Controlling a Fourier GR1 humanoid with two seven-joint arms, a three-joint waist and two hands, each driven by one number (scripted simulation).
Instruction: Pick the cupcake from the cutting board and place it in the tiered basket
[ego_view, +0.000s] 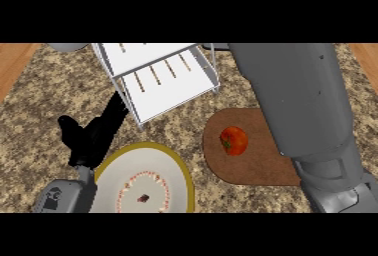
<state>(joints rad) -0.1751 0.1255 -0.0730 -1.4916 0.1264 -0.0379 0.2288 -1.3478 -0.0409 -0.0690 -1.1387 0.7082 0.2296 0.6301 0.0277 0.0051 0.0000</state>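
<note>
The right forearm (306, 120) sweeps up across the right side of the head view, crossing the right edge of the brown cutting board (255, 167) and running toward the top of the view beside the tiered basket (159, 75). Its hand is out of sight, so there is no telling what it holds or how its fingers stand. No cupcake can be made out on the board or on the basket's white shelves. What does sit on the board is a red tomato (233, 140), left of the forearm and clear of it. Over on the left, the left hand (92, 135) rests above the speckled counter (44, 100), black fingers straight and spread, pointing up toward the basket's lower corner, holding nothing. Just beside it, at the lower edge, lies a round plate (144, 182) with a yellow rim and a small dark speck at its centre.
</note>
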